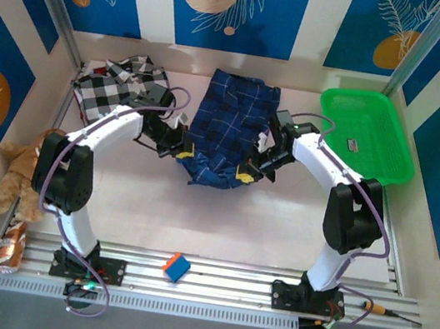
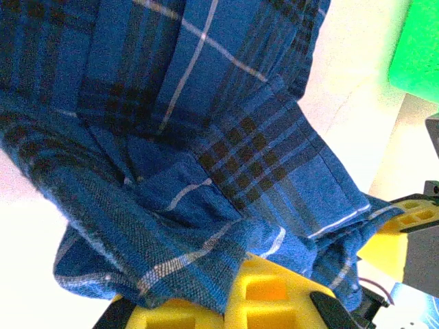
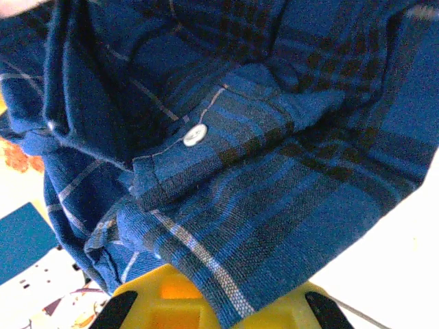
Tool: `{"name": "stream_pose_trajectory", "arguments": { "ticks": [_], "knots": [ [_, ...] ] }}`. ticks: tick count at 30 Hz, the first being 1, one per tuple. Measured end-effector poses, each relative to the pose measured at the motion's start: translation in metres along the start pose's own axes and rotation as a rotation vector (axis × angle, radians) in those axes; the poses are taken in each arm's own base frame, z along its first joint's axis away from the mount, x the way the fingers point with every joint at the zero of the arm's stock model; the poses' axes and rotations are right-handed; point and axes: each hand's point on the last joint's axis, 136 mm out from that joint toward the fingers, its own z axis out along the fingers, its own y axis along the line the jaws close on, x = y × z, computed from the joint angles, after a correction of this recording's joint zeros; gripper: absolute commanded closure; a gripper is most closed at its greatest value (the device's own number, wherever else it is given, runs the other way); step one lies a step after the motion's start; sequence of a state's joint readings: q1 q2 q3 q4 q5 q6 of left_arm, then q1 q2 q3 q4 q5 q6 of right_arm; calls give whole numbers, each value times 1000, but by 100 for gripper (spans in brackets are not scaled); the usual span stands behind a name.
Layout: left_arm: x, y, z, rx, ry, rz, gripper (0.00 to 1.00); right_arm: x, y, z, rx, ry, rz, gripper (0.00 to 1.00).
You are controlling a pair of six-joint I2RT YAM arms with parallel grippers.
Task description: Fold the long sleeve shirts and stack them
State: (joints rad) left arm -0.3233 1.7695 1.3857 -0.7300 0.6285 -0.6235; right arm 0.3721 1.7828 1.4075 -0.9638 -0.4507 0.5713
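Two shirts: the dark blue plaid shirt [image 1: 231, 124] lies bunched at 12 o'clock on the table [image 1: 210, 222], and the black-and-white checked shirt [image 1: 123, 85] at 10 o'clock. One green basket [image 1: 366, 134] sits at 2 o'clock, one teddy bear [image 1: 18, 169] at 9. The left gripper [image 1: 179, 147] and right gripper [image 1: 250, 170] each have jaws pinched narrow on the plaid shirt's near edge, at its 7 and 5 o'clock corners.
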Motion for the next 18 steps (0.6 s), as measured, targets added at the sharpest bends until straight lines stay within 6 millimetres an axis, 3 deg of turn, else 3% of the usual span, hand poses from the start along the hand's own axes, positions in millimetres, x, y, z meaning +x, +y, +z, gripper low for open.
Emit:
{"name": "stream_pose_trajectory", "arguments": {
  "ticks": [9, 18],
  "knots": [
    [-33, -16, -7, 27, -80, 31, 100, -37, 7, -21, -22, -52, -18, 100],
    [-66, -20, -6, 25, -162, 37, 100, -78, 3, -35, -31, -93, -18, 100]
  ]
}}
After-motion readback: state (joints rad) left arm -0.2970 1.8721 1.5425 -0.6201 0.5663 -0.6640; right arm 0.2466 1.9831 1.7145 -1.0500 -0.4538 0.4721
